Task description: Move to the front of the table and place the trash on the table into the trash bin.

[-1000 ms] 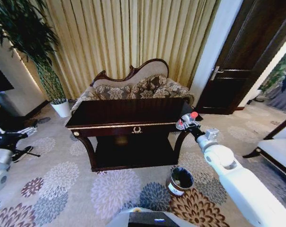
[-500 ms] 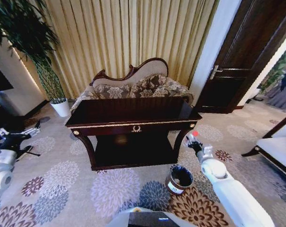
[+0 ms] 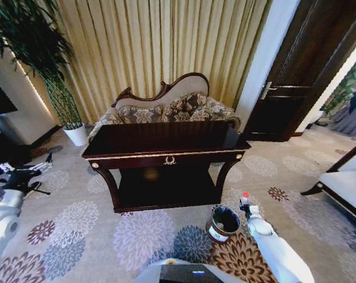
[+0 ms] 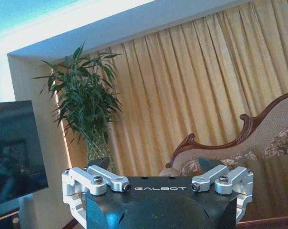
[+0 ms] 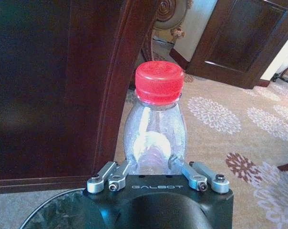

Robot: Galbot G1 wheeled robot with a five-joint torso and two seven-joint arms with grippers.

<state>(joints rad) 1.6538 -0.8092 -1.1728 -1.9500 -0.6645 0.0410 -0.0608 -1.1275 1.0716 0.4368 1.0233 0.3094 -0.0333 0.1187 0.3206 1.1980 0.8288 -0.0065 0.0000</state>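
While clamped, bottle [image 5: 155,126] beside bin [image 3: 224,224]

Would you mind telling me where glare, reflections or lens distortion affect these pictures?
Head view: wide-angle lens bends the door and curtains outward; the glossy table mirrors the sofa. Right wrist view: bright glare on the clear bottle, held in the right gripper; the dark wood beside it is shadowed. Left wrist view: a blue cast on the ceiling above the left gripper.
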